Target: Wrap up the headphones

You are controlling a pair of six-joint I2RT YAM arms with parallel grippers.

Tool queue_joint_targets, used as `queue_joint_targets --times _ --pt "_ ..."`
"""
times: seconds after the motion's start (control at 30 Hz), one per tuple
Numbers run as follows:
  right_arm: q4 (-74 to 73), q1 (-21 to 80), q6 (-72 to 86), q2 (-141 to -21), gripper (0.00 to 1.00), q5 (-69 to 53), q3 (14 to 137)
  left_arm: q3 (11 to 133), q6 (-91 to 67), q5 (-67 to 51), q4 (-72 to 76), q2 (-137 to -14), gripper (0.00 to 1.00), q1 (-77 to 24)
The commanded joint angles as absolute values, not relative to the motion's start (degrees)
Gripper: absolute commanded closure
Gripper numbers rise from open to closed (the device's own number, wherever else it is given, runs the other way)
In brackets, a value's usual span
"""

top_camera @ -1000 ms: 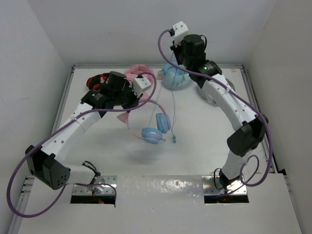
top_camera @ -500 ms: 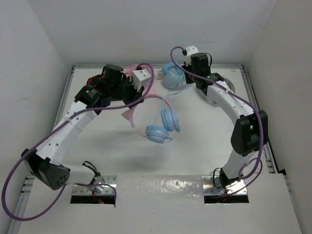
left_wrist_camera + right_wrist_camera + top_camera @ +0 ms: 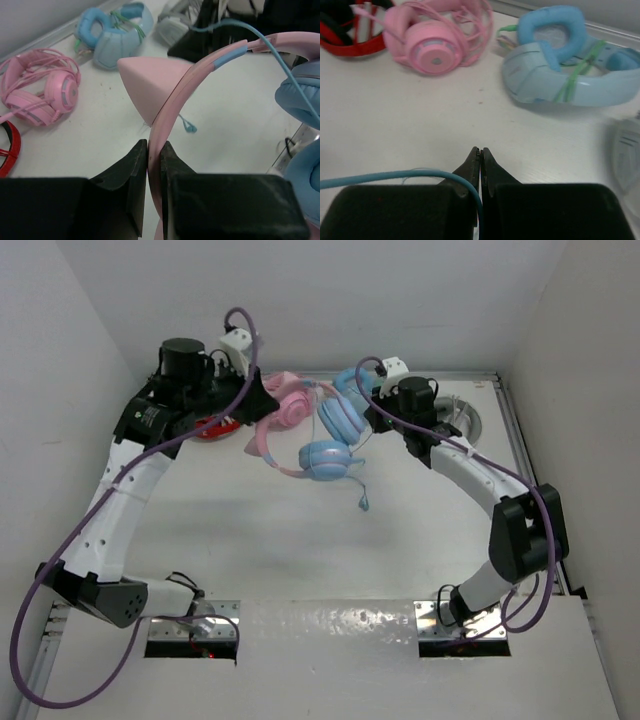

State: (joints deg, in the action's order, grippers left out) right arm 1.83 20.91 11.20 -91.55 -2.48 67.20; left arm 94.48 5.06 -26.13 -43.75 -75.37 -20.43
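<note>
Left pincer (image 3: 154,147) shut tight on the pink band (image 3: 176,97) of the headphones (image 3: 318,445), one finger on each side. Just past the fingers, a pink cat ear (image 3: 150,80) pointing to the left of the frame. Two round blue cups (image 3: 300,95) at the right edge of that view. Seen from above, headphones in the upper middle of the frame, held up off the table (image 3: 250,540), between the two arms. Right pincer (image 3: 480,152) closed as well, fingers together on the thin blue cable (image 3: 395,175) coming in from the left edge of its view. Seen from above, this pincer just right of the cups, with the plug (image 3: 363,504) dangling below them. Farther out, flat on the table at the top of the right wrist view: a red pair (image 3: 345,30) in the upper left corner, a pink pair (image 3: 432,47) next to it, and a blue pair (image 3: 555,75) in the upper right.
</note>
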Motion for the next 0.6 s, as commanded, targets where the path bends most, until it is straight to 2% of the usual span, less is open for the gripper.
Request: queue_joint_targets --times 0.0,0.07,0.17,0.27,0.43,0.57 --pt "14.9 21.4 17.1 -91.2 1.0 -15.1 64.3 100.2 -5.4 -32.4 -36.9 -75.0 1.0 -17.8" --pt "22.0 21.5 23.9 -92.6 1.0 -18.4 61.1 102.5 -8.2 -31.7 -36.5 -75.5 1.0 -17.8" --pt "37.7 22.4 31.0 -95.2 0.93 -23.3 59.5 107.9 -10.6 -27.3 -36.6 -78.3 1.0 -17.8" --pt "46.4 23.8 35.5 -98.9 0.84 -24.1 59.8 111.9 -11.4 -25.2 -37.4 -79.6 1.0 -17.8" --pt "51.0 27.5 36.0 -104.2 0.65 -19.7 61.8 112.5 -12.5 -25.1 -37.6 -79.7 1.0 -17.8" --pt "51.4 29.9 34.8 -108.4 0.54 -16.1 63.4 114.7 -13.3 -24.8 -38.3 -79.7 1.0 -17.8"
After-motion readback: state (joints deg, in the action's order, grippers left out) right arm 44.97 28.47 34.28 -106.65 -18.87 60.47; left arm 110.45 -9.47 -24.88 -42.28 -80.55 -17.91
